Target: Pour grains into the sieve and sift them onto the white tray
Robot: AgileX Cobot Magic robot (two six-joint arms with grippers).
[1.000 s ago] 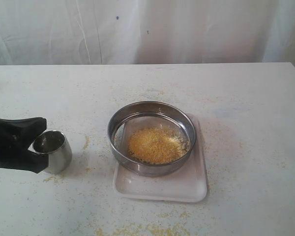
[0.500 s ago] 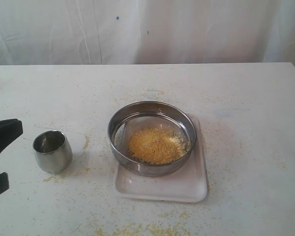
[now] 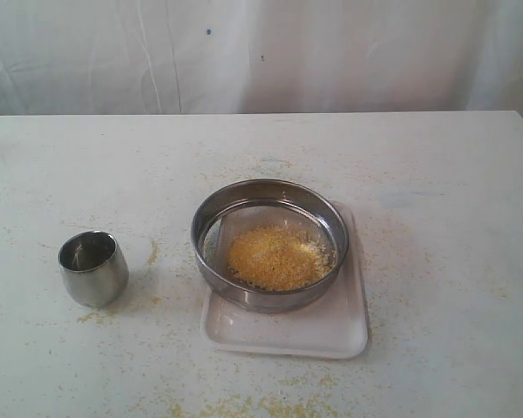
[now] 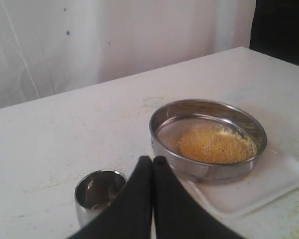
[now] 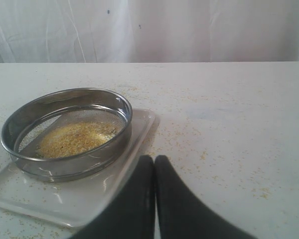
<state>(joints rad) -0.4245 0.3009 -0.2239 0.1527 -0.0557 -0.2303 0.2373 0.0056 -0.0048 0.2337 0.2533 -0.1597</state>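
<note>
My left gripper (image 4: 152,160) has its two black fingers pressed flat together along their length, gripping nothing. My right gripper (image 5: 154,160) is the same, closed tight with nothing in it. From the left wrist, the closed tips point between the small rounded steel cup (image 3: 93,268) and the wide round shallow steel sieve (image 3: 270,301). The cup stands upright on the pale, speckled table (image 3: 436,174), with only shiny metal showing inside it. It is to the left of the shallow rectangular white tray (image 3: 331,329) and clear of it. The sieve rests on that tray, set toward the tray's far end. Its left rim reaches about to the tray's left edge, and the near strip of the tray is left bare. The fine yellow-to-beige grains (image 3: 275,257) lie inside the sieve as a flat patch in the middle of the mesh, with a ring of bare mesh around them. I cannot tell whether any have fallen to the tray beneath, since the mesh and the pile hide it. A few specks dot the tray's bare strip in the right wrist view. Stray yellow granules (image 3: 244,407) are scattered over the table, thickest along the near edge in front of the tray (a thinner smear lies just beside the cup). A white cloth backdrop (image 3: 331,52) hangs behind the table.
</note>
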